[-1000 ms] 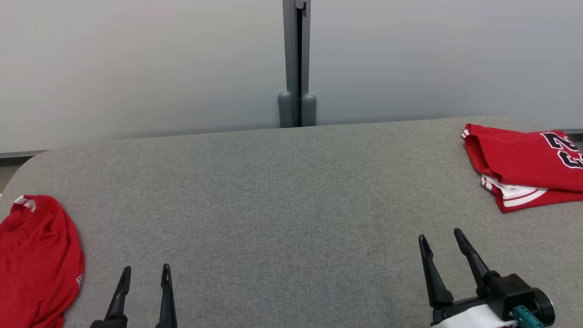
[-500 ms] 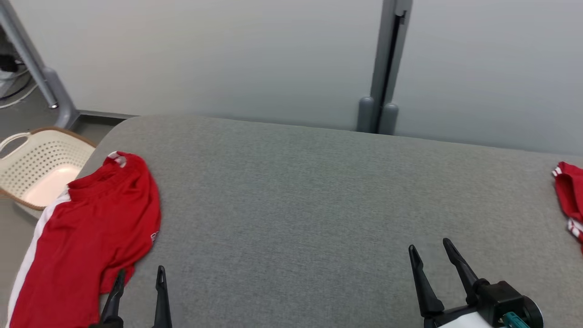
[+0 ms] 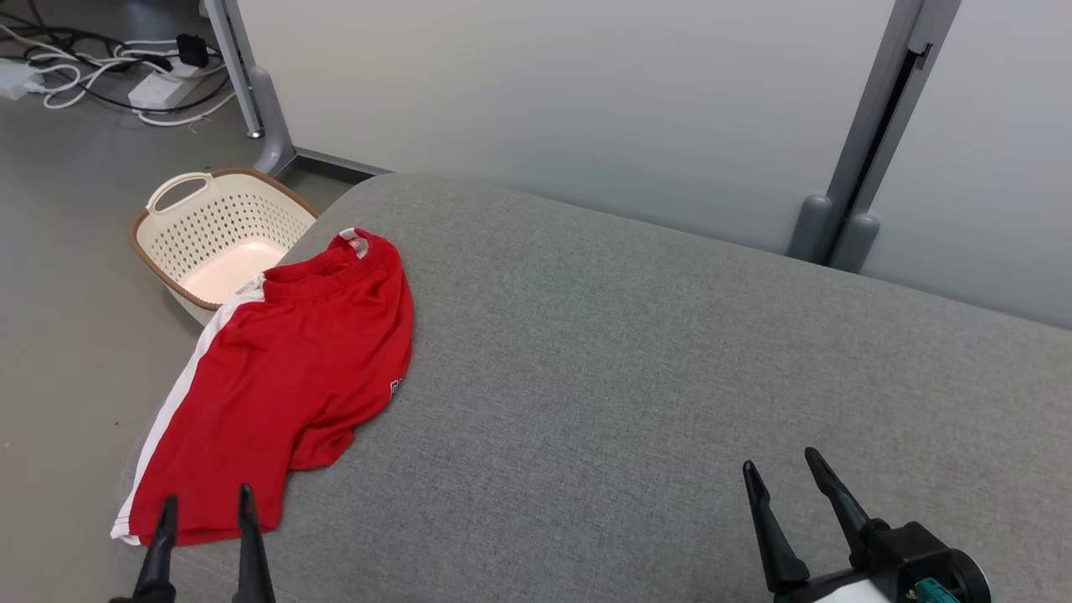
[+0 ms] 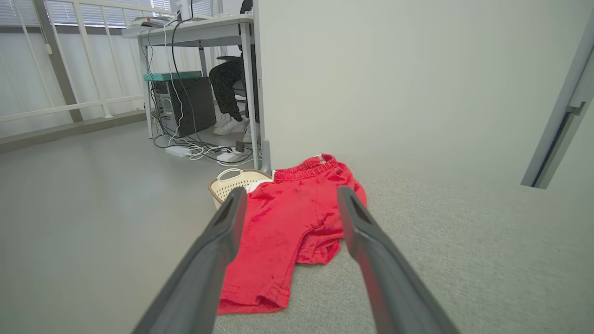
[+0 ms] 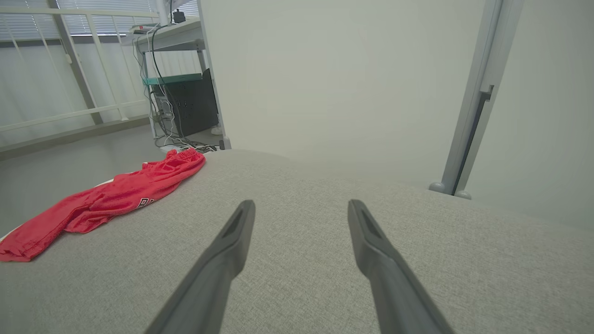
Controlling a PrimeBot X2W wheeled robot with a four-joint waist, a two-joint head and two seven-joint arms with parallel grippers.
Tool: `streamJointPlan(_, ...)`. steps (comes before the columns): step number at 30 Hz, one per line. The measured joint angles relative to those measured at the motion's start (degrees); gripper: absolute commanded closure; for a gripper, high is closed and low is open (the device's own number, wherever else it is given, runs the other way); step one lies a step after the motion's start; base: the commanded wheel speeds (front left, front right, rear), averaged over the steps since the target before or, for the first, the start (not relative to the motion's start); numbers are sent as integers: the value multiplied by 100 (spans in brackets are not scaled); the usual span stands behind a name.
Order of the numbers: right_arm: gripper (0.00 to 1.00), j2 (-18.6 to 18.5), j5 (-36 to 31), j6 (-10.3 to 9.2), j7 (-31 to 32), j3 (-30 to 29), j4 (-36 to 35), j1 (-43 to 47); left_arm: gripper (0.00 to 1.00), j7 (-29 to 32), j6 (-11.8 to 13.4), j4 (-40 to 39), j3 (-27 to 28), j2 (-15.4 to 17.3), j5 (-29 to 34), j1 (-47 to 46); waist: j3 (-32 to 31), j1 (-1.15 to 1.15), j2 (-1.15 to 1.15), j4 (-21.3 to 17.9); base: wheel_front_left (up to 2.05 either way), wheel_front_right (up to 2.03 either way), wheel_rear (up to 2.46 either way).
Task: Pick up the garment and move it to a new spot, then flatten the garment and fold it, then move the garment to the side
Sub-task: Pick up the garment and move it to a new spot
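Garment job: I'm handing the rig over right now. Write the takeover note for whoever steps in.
Left pincer: open, empty, aimed at the near hem of the garment.
Right pincer: open, empty, over bare table.
Garment: rumpled, unfolded, at the table's left edge, beside the basket on the floor.
Done: nothing yet; the garment is not grasped.
Left: pick it up, move it to a new spot, flatten, fold, move it aside.
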Motion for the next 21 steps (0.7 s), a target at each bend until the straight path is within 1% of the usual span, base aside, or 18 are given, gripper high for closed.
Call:
streamJointPlan(2,0,-1,-68,0,1,-15,5,-25,0,1,-51,5,149,2,-48,-138,102,0,0,9,0,0,0)
streamJointPlan(5,0,-47,-216,0,0,-30,11,-192,0,0,-198,18,321,25,0,-734,329,0,0,-19,0,0,0)
streamJointPlan(7,0,-165,-296,0,0,-37,8,-339,0,-1,-326,137,427,119,3,-1243,520,0,0,-56,0,0,0)
streamJointPlan(9,0,-289,-360,0,1,-70,-3,-508,0,-1,-468,407,512,278,2,-1828,744,0,0,-106,0,0,0)
streamJointPlan(12,0,-488,-456,0,0,-112,-53,-759,0,-1,-676,1028,564,497,-62,-2808,1121,0,0,-196,0,0,0)
streamJointPlan(14,0,-623,-533,0,1,-141,-99,-916,0,92,-876,1720,555,654,-267,-3561,1399,0,0,-260,0,0,0)
streamJointPlan(16,0,-742,-602,0,1,-169,-159,-1070,0,509,-1042,2409,503,790,-553,-4319,1687,0,0,-325,0,0,0)
streamJointPlan(17,0,-828,-651,0,0,-187,-198,-1218,0,985,-1131,3049,461,879,-917,-5019,1975,0,0,-397,0,0,0)
streamJointPlan(18,0,-861,-665,0,1,-194,-223,-1282,0,1173,-1155,3311,415,957,-1037,-5333,2116,0,0,-437,0,0,0)
streamJointPlan(19,0,-861,-665,0,1,-194,-223,-1282,0,1173,-1155,3311,415,957,-1037,-5333,2116,0,0,-437,0,0,0)
streamJointPlan(21,0,-925,-709,0,1,-236,-277,-1423,0,1543,-1161,3851,339,1126,-1213,-5913,2392,0,0,-524,0,0,0)
